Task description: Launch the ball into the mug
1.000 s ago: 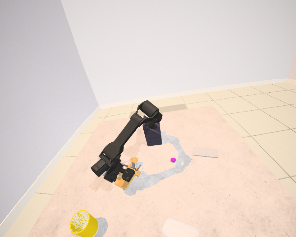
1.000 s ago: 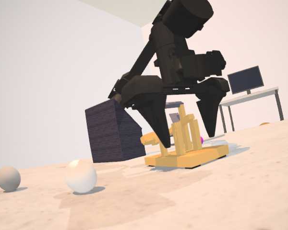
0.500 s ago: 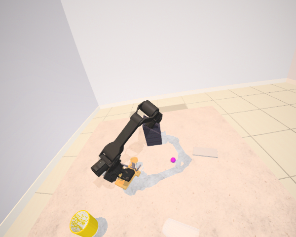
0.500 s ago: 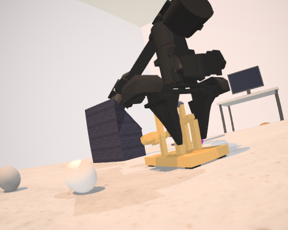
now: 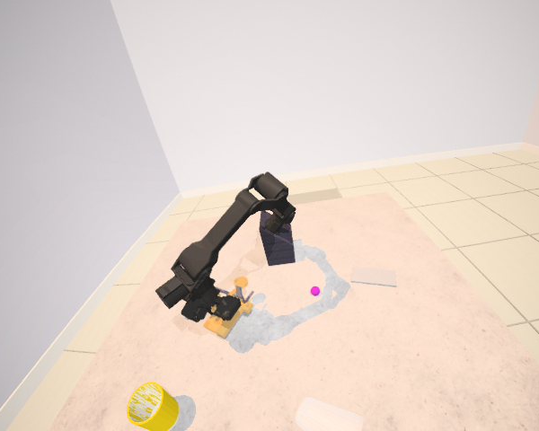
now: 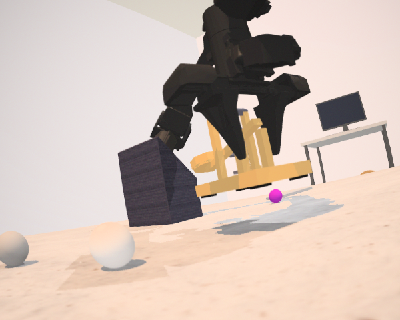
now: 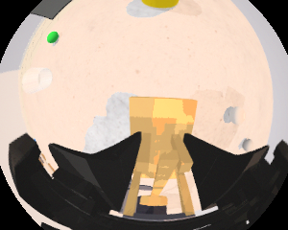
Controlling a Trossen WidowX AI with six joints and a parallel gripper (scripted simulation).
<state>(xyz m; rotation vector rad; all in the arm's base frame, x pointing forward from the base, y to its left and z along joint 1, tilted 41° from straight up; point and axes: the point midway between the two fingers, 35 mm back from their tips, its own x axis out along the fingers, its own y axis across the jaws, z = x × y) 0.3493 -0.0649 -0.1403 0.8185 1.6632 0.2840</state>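
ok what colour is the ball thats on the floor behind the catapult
Bright magenta pink. The ball shows best in the exterior view, just past the catapult.
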